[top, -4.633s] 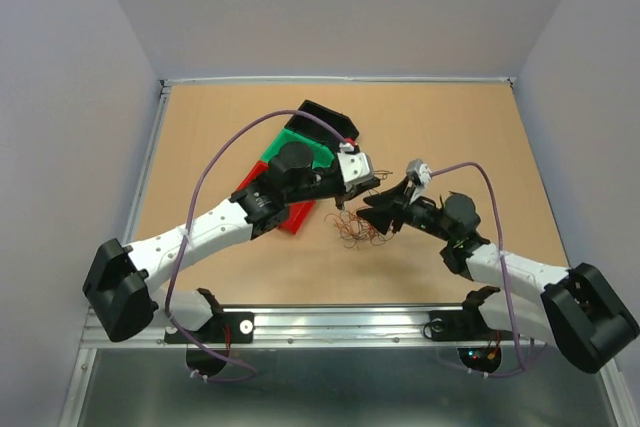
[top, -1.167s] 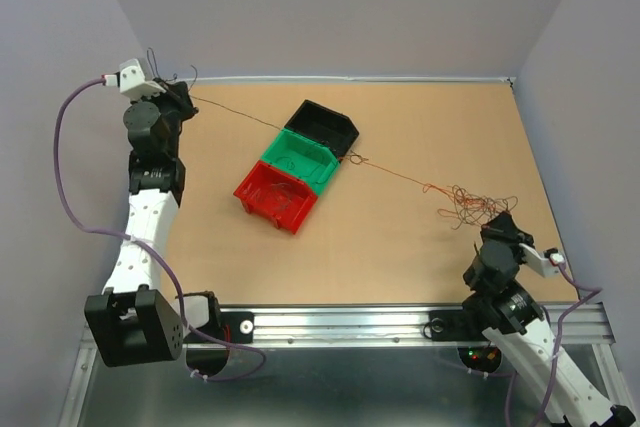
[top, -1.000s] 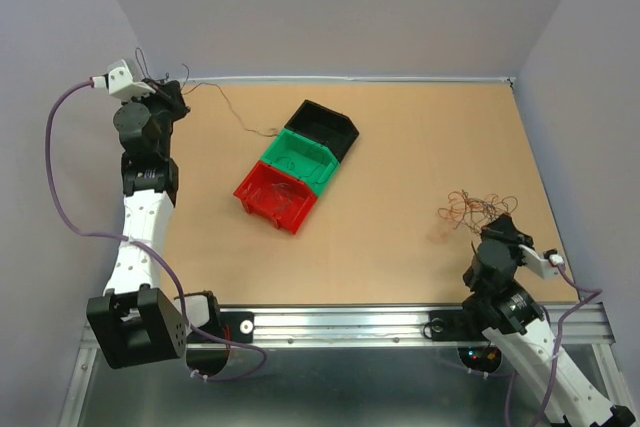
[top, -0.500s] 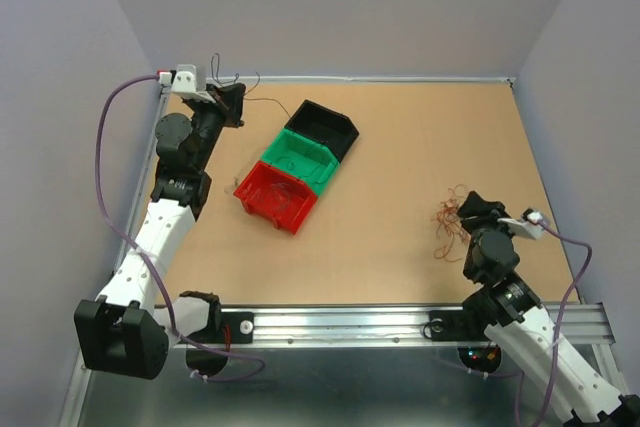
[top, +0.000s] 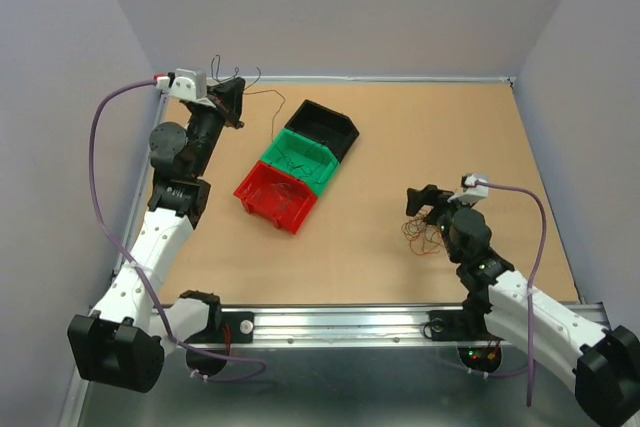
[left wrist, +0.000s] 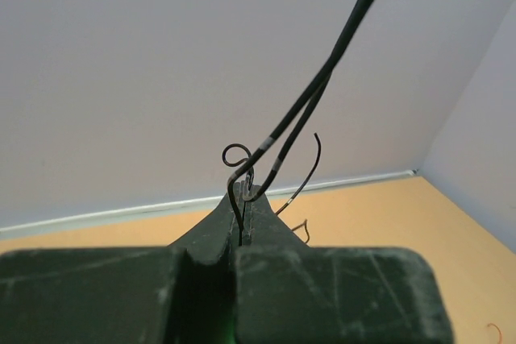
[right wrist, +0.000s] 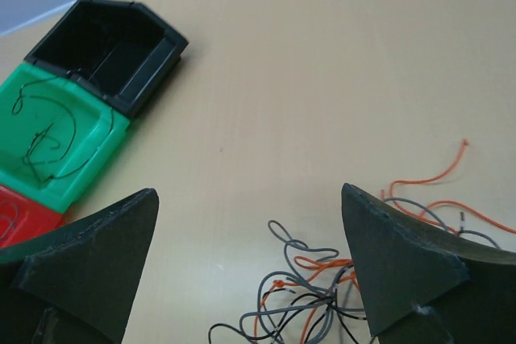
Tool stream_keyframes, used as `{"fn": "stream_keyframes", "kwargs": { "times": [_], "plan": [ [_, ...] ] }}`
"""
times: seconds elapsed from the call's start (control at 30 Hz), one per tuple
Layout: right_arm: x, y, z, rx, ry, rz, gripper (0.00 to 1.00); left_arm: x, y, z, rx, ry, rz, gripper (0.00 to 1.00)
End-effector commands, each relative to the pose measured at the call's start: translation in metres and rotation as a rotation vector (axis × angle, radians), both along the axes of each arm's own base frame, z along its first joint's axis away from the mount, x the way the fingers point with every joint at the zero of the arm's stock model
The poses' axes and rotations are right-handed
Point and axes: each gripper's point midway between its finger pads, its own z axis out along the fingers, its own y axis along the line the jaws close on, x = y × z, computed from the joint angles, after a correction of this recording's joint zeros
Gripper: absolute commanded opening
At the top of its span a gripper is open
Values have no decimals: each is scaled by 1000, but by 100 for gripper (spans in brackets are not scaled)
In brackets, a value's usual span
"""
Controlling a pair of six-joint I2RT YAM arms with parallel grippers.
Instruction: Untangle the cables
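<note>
The cables (top: pixel 418 233) lie as a small clump of thin grey, orange and black wires on the table at the right, also low in the right wrist view (right wrist: pixel 339 296). My right gripper (top: pixel 425 201) hovers just over the clump, open, its fingers (right wrist: pixel 387 255) wide apart with nothing between them (right wrist: pixel 249 191). My left gripper (top: pixel 228 105) is raised at the far left corner, shut on a single dark wire (left wrist: pixel 278 130), which it pinches at the tips (left wrist: pixel 244 196). That wire trails down toward the green bin (top: pixel 298 159).
Three small bins stand in a diagonal row left of centre: black (top: pixel 322 127), green, and red (top: pixel 274 197). In the right wrist view the green bin (right wrist: pixel 97 147) holds a curly dark wire (right wrist: pixel 44 138). Walls close in the table's back and sides.
My right gripper has opened, let the clump go and swung left over it. My left arm has carried the pulled-out dark wire right, toward the bins, and its loose end now hangs over the green bin.
</note>
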Motion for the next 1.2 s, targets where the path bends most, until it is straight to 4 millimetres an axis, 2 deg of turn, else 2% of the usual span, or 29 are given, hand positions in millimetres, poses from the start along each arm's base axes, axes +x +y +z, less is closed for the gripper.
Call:
{"fn": "stream_keyframes", "kwargs": {
  "times": [0.0,0.03,0.1,0.13,0.27,0.37,0.47,0.6,0.7,0.73,0.87,0.93,1.03,1.17],
  "plan": [
    [17,38,63,66,-172,159,100,-4,-19,41,18,-110,-87,0],
    [19,41,64,64,-170,168,100,-3,-22,50,16,-124,-97,0],
    [23,47,60,55,-154,185,100,9,-28,44,17,-96,-110,0],
    [24,48,58,53,-150,188,100,12,-31,47,15,-100,-115,0],
    [25,51,58,52,-151,204,100,37,-44,20,51,-40,-145,0],
    [23,51,61,51,-168,213,100,47,-47,6,71,-15,-141,0],
    [20,51,64,52,-181,219,100,55,-47,-7,87,3,-128,0],
    [16,48,64,57,-192,217,100,60,-44,-11,87,8,-106,0],
    [15,48,65,60,-198,220,100,57,-43,1,71,-7,-104,0],
    [15,49,65,60,-198,220,100,55,-44,11,66,-22,-111,0],
    [17,48,65,61,-193,214,100,32,-49,39,51,-61,-172,0],
    [18,48,64,63,-192,210,100,24,-51,42,27,-43,-200,3],
    [18,50,65,68,-192,216,100,9,-60,61,4,-58,-275,3],
    [18,50,66,70,-195,220,100,15,-63,66,-5,-58,-283,4]
  ]
}}
